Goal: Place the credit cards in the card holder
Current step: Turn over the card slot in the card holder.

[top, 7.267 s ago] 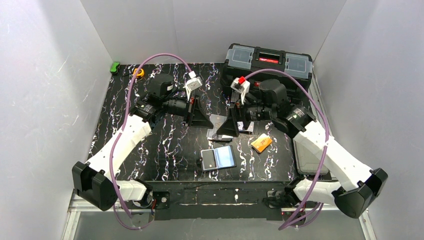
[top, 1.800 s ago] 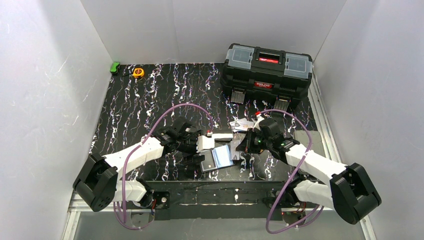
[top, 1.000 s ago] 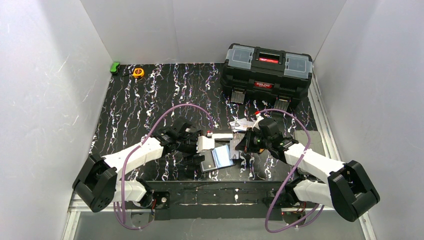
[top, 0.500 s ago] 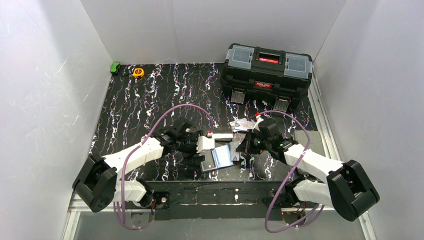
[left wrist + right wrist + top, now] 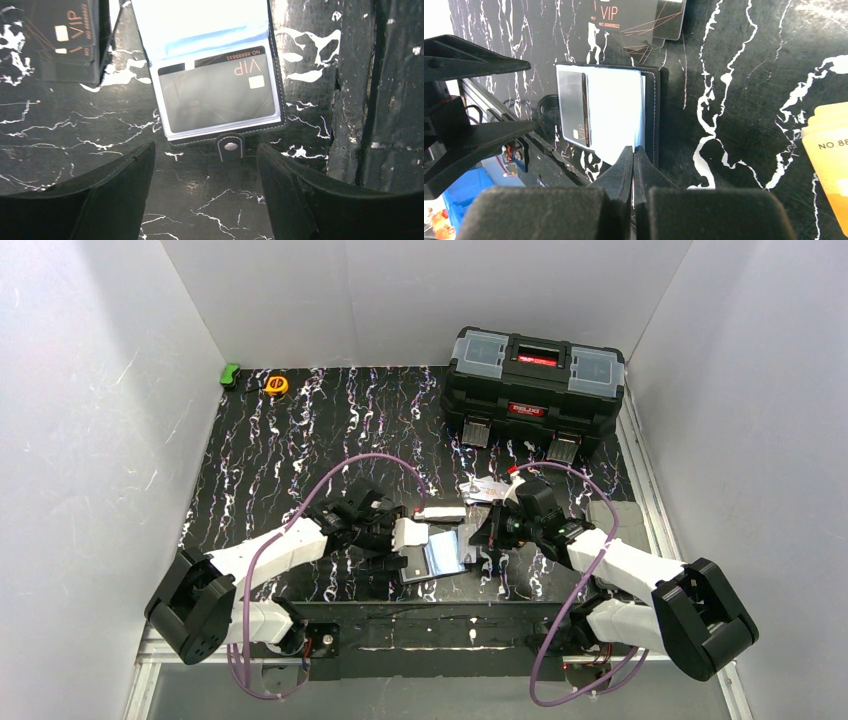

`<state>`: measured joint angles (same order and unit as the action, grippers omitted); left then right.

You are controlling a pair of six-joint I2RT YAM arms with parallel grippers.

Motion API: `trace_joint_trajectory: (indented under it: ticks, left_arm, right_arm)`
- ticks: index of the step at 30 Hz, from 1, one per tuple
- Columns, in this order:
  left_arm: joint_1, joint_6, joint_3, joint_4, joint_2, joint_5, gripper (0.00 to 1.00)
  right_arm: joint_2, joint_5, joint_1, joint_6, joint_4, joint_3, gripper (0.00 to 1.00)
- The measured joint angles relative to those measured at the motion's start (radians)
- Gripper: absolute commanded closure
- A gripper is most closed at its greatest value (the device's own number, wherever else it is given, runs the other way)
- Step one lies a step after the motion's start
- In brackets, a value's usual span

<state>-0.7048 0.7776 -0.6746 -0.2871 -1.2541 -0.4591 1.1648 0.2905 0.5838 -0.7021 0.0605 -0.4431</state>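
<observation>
The card holder (image 5: 440, 556) lies open near the table's front edge, its shiny sleeves facing up. A dark VIP credit card (image 5: 217, 95) sits in the left-hand sleeve, beside the clasp tab (image 5: 230, 146). My left gripper (image 5: 205, 167) is open and empty, just short of that tab. My right gripper (image 5: 633, 150) is shut over the holder's (image 5: 614, 110) right-hand sleeve; a thin pale card edge shows between its pads. More dark credit cards (image 5: 639, 17) lie stacked beyond the holder. An orange card (image 5: 829, 155) lies to the right.
A large black toolbox (image 5: 535, 370) stands at the back right. A yellow tape measure (image 5: 277, 385) and a small green object (image 5: 231, 373) sit in the back left corner. The table's front edge and rail (image 5: 360, 100) run close beside the holder.
My right gripper has edged slightly left toward the holder over the last second. The left arm has barely shifted. Neither gripper's jaws have changed.
</observation>
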Motion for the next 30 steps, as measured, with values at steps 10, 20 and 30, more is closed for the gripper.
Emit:
trace_joint_trajectory:
  ticks: [10,20,30]
  left_arm:
    - [-0.004,0.052,0.046,-0.001,0.001,0.007,0.28]
    - [-0.005,0.09,0.065,-0.002,0.007,0.009,0.28]
    - [-0.005,0.106,0.073,-0.005,0.01,0.01,0.28]
  right_arm:
    - [-0.001,0.027,0.016,-0.028,0.046,0.005,0.99]
    - [0.006,0.071,0.021,-0.066,0.127,0.022,0.99]
    - [0.075,0.15,0.021,-0.11,0.243,0.03,0.99]
